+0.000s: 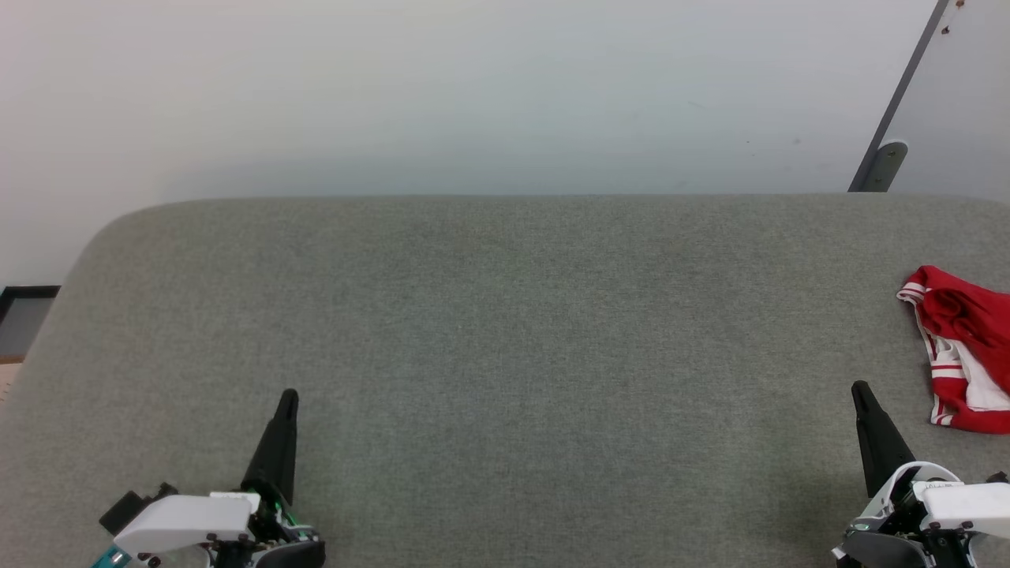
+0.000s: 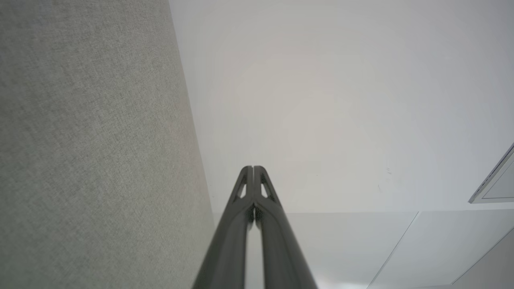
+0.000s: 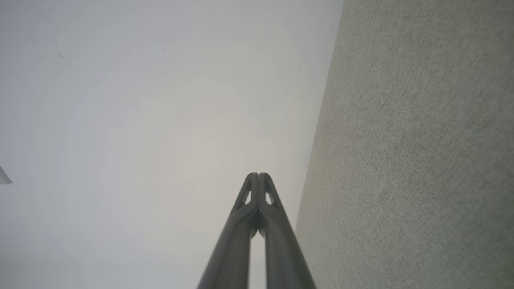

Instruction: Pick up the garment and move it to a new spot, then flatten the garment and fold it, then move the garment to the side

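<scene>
Crumpled red-and-white garment [image 1: 969,347] at right edge of grey padded surface [image 1: 505,331]. Left gripper [image 1: 288,399] and right gripper [image 1: 860,392] at near edge, fingers pressed together, empty. Right one near garment, not touching.

**Crumpled garment [image 1: 969,347] left at the right edge of a grey surface [image 1: 505,331]**

A wide, fabric-covered surface is seen before a pale wall [image 1: 473,95]. The garment, red with white and red-striped trim, is bunched up and partly cut off by the frame. The left gripper [image 1: 289,396] and right gripper [image 1: 858,389] are held well above the surface at the near corners, fingers pressed together. The garment is touched by neither.
</scene>
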